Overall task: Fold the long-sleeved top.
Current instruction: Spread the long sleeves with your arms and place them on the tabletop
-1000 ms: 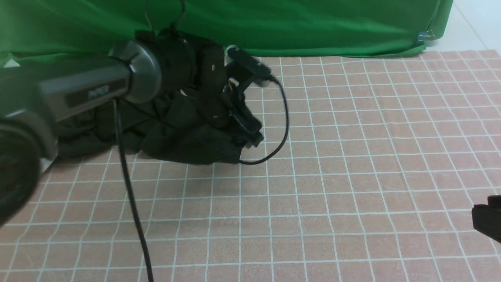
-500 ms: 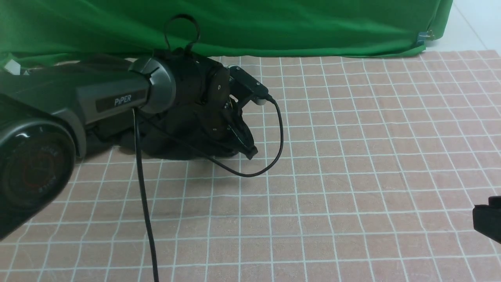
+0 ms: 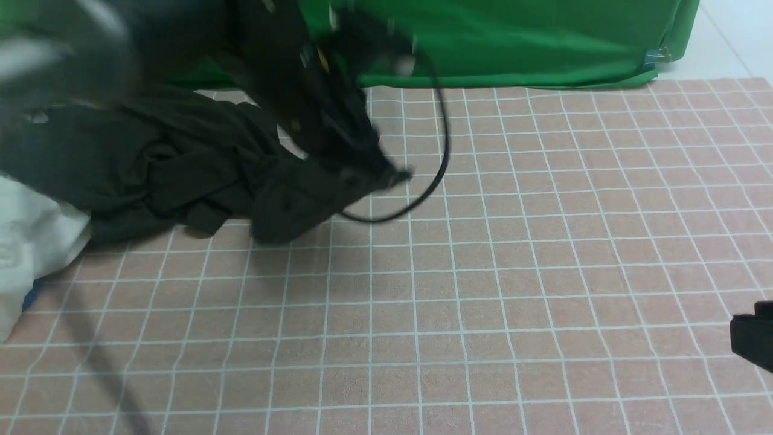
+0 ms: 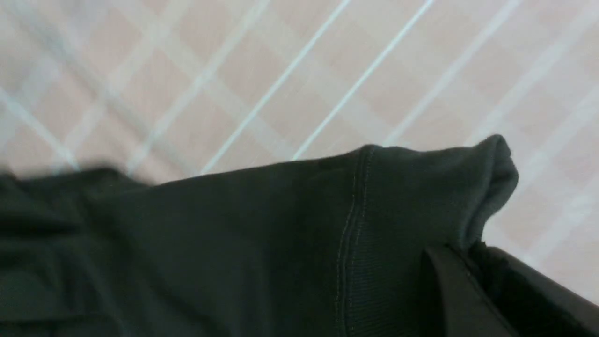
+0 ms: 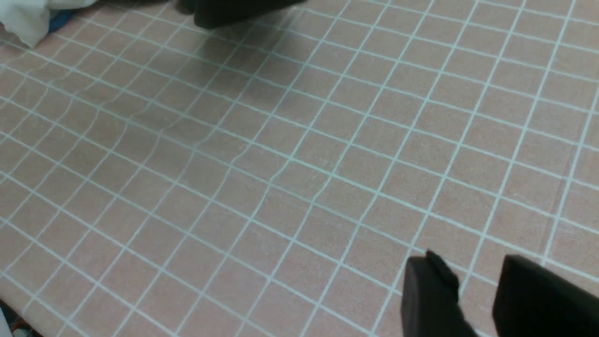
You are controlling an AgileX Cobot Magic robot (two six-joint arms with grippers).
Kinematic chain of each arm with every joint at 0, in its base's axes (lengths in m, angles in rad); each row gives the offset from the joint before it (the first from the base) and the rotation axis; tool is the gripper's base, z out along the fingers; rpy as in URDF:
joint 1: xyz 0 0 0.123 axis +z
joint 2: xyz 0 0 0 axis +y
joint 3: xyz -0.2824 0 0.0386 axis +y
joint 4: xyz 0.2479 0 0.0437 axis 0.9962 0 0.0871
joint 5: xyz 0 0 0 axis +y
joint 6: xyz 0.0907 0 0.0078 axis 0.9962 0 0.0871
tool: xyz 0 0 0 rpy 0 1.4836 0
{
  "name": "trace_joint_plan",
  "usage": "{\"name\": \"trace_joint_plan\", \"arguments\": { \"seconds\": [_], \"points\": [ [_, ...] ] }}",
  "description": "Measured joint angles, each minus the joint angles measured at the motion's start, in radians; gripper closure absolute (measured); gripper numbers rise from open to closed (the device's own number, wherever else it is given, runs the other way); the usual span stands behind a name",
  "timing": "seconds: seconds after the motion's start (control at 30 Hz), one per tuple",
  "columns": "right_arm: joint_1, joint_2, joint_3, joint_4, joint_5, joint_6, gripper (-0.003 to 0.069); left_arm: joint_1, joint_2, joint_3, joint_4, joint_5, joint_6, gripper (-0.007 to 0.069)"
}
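Observation:
The long-sleeved top (image 3: 163,157) is a crumpled black heap at the far left of the checked tablecloth. My left gripper (image 3: 386,175), motion-blurred in the front view, is shut on a ribbed, stitched edge of it. In the left wrist view the top's dark knit (image 4: 234,243) runs into the closed left gripper (image 4: 470,248) and hangs just above the cloth. My right gripper (image 5: 477,281) stands open over bare tablecloth, holding nothing; only its tip (image 3: 752,335) shows at the front view's right edge. The top's near edge (image 5: 234,11) shows far from it.
A white garment (image 3: 30,248) lies at the left edge beside the top, with a bit of blue (image 3: 30,297) under it. A green backdrop (image 3: 513,36) hangs along the table's far side. The left arm's black cable (image 3: 444,139) loops in the air beside the gripper.
My left gripper has closed on the top's edge, and the arm has swung upward, lifting that edge. The white garment now shows. The right gripper has not moved.

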Motion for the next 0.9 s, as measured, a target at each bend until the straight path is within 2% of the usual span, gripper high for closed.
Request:
{"name": "trace_joint_plan", "arguments": {
  "seconds": [0.23,0.4,0.53,0.67,0.77,0.83,0.9],
  "points": [
    [0.0,0.096,-0.09,-0.001,0.004,-0.024,0.0423,-0.211,-0.299,0.011,0.032,0.146,-0.079,0.0585],
    [0.0,0.177,-0.141,-0.001,0.004,-0.048,0.0423,-0.328,-0.48,0.146,0.067,0.173,-0.178,0.0586],
    [0.0,0.253,-0.197,0.01,0.014,-0.062,0.0423,-0.358,-0.622,0.321,0.079,0.182,-0.269,0.0586],
    [0.012,0.385,-0.292,0.074,0.028,-0.14,0.0431,-0.364,-0.784,0.542,0.083,0.162,-0.391,0.0586],
    [0.091,0.533,-0.403,0.103,0.028,-0.193,0.0449,-0.364,-0.896,0.697,0.082,0.133,-0.485,0.0586],
    [0.123,0.585,-0.44,0.104,0.028,-0.21,0.0452,-0.364,-0.926,0.736,0.081,0.13,-0.502,0.0586],
    [0.203,0.714,-0.541,0.109,0.028,-0.262,0.0452,-0.364,-0.993,0.804,0.056,0.129,-0.529,0.0586]
  ]
}}
